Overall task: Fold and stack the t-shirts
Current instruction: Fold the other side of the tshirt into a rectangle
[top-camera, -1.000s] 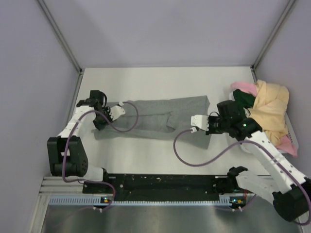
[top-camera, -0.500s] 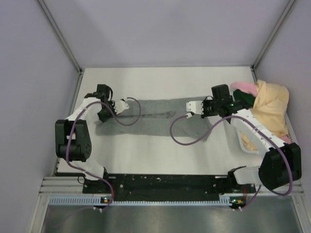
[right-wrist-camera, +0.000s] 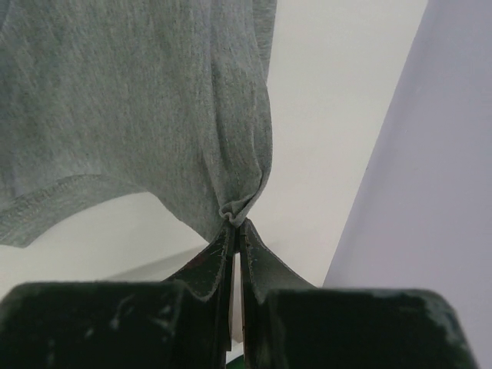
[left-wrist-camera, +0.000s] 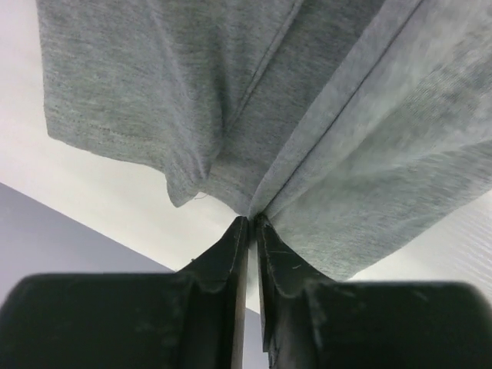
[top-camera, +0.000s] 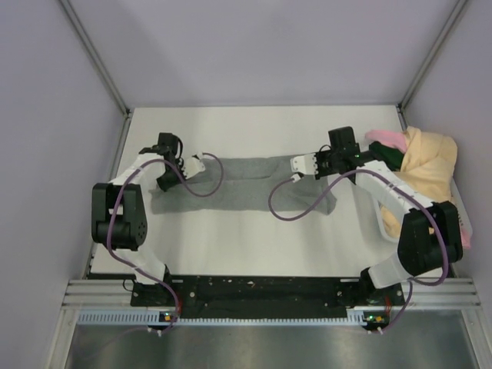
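The heather grey t-shirt (top-camera: 238, 188) lies as a long band across the middle of the table (top-camera: 254, 131). Near the middle of its left end my left gripper (top-camera: 198, 164) holds it. The left wrist view shows those jaws (left-wrist-camera: 252, 219) nearly closed, with a fold of the grey t-shirt (left-wrist-camera: 307, 92) pinched at the tips. At the far right corner, my right gripper (top-camera: 297, 163) is shut on a bunched corner of the grey cloth (right-wrist-camera: 115, 100), seen pinched at the tips (right-wrist-camera: 234, 223). The other t-shirts lie heaped at the right: pale yellow (top-camera: 427, 173), pink (top-camera: 387, 138) and dark green (top-camera: 390, 156).
Purple cables (top-camera: 296, 217) from both arms loop over the grey shirt. Lilac walls (top-camera: 261, 46) close the table at the back and sides. The black rail with the arm bases (top-camera: 261, 288) runs along the near edge.
Both grippers moved toward the far side, the right one much further. They carried the grey shirt's edge with them, so the shirt is now a narrower band.
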